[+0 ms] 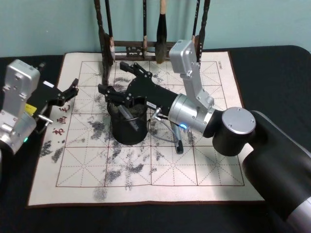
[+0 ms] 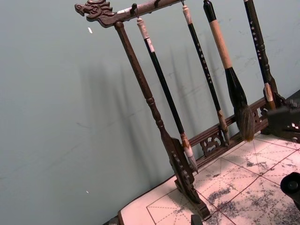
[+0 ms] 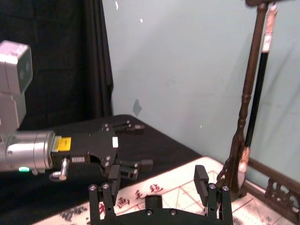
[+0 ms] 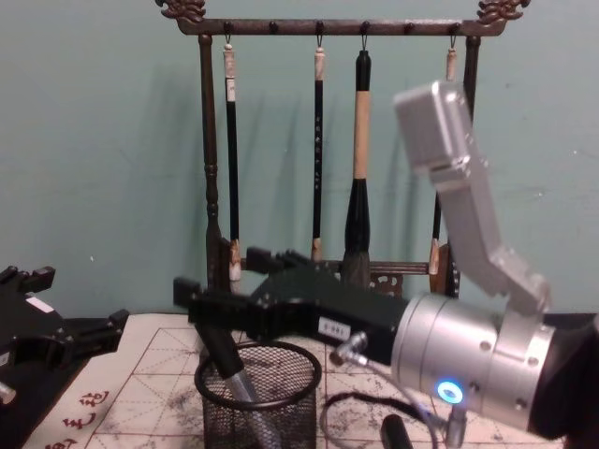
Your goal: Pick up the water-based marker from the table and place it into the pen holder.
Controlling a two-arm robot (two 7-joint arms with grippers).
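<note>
Hovering the right gripper [image 1: 112, 77] wide open and empty over the pen holder [image 1: 129, 130] with the marker [image 4: 227, 365] already leaning inside, idling the left gripper [image 1: 73, 91] open off left, so basically only backing out to go.

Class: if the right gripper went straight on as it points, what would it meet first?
Probably the left gripper, open and facing it across the mat; nothing seems between, though depth is unclear.
</note>
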